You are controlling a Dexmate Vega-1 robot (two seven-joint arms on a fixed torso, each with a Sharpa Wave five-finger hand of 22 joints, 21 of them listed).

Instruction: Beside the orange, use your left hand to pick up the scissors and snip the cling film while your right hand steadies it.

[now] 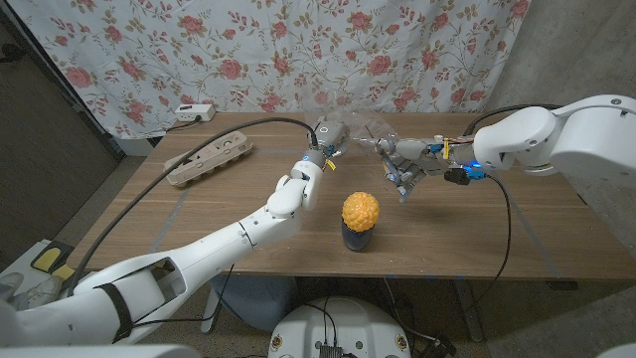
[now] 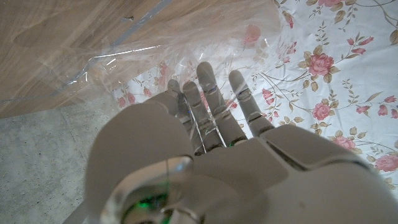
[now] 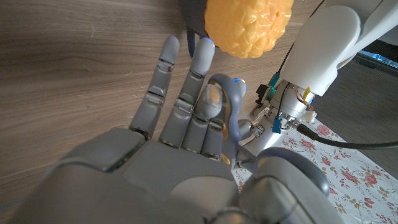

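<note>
The orange [image 1: 360, 210] is a bumpy yellow-orange ball on a dark base at the table's middle, also seen as the orange [image 3: 249, 25] just past my right fingers. The scissors [image 3: 227, 107] show as a grey handle loop that my right hand [image 3: 186, 124] grips between thumb and fingers. That right hand [image 1: 405, 169] hangs above the table, behind and to the right of the orange. The cling film [image 1: 356, 129] is a clear crumpled sheet raised behind the orange. My left hand [image 1: 328, 144] reaches into the cling film [image 2: 118, 62], with the fingers [image 2: 208, 93] bent, gripping it.
A brown egg carton [image 1: 209, 159] lies at the table's far left, with a white power strip [image 1: 194, 112] behind it. A floral curtain [image 1: 328, 50] hangs behind the table. Black cables arc over the wooden table [image 1: 497, 239] to both wrists.
</note>
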